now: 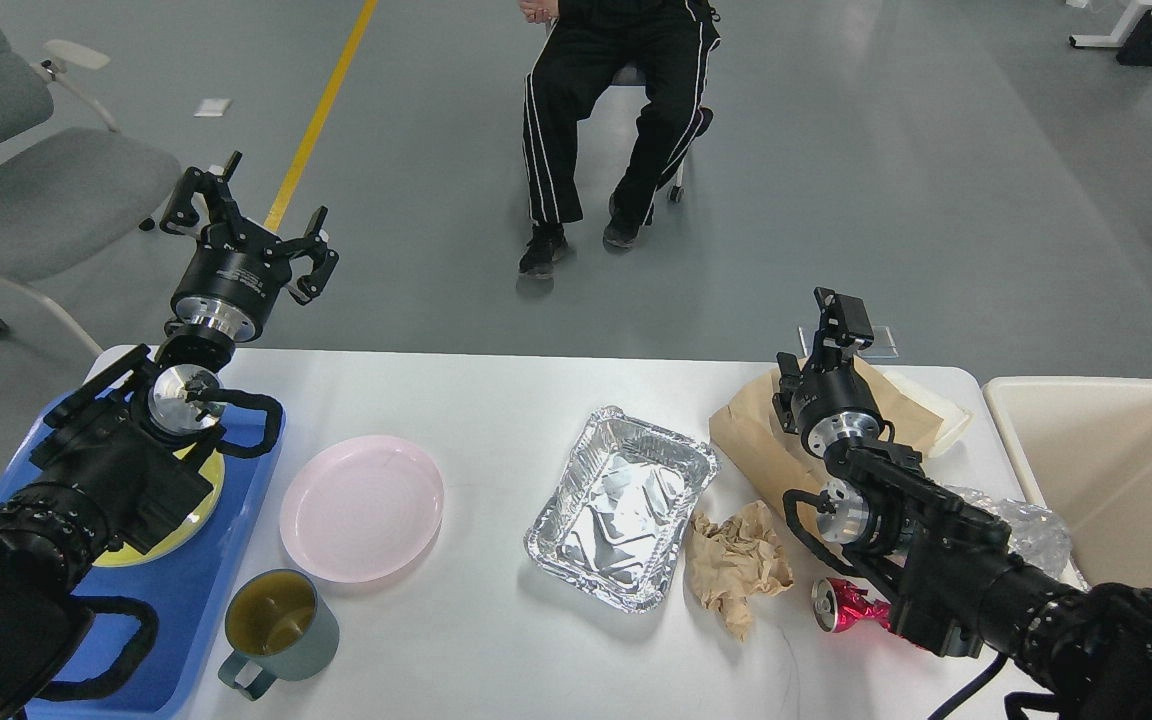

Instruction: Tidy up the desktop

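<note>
Desktop [496, 400] smooth white, crinkled foil tray [623, 507], left claw [248, 212] spread wide, right claw [841, 325] state unclear.

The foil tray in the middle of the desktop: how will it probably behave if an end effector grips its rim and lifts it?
The foil tray looks thin and already wrinkled, so its rim would likely bend or crush under a pinch. It appears empty, so it is probably very light. On the smooth desktop it may slide when pushed.

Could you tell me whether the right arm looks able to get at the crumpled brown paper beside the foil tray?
Probably yes: the crumpled brown paper lies uncovered on the desktop, just inboard of the right arm, with nothing on top.
</note>
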`<state>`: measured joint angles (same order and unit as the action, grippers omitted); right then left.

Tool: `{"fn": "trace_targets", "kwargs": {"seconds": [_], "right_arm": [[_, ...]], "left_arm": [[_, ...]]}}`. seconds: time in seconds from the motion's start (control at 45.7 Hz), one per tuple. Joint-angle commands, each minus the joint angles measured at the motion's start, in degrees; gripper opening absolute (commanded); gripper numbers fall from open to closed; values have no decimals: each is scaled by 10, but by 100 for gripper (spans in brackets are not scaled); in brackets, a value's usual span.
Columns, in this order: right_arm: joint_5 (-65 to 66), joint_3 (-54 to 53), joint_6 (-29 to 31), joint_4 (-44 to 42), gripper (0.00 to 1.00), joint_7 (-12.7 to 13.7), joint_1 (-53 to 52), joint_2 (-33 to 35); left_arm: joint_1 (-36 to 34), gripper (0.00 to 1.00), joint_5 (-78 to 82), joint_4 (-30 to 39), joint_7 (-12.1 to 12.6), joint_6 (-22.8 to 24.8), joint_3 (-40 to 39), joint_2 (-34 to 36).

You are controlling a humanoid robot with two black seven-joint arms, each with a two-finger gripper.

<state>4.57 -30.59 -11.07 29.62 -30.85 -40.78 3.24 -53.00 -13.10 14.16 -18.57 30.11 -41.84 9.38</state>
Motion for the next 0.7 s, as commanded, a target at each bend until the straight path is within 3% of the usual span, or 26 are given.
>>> {"fn": "trace_targets", "kwargs": {"seconds": [0.0, 0.678], "right_arm": [[0, 0, 0, 0, 100, 0, 0, 0], [0, 0, 0, 0, 100, 0, 0, 0]], "left_arm": [[-3, 96, -2, -1, -2, -1, 0, 3], [9, 96, -1, 0, 4, -1, 0, 0]]}}
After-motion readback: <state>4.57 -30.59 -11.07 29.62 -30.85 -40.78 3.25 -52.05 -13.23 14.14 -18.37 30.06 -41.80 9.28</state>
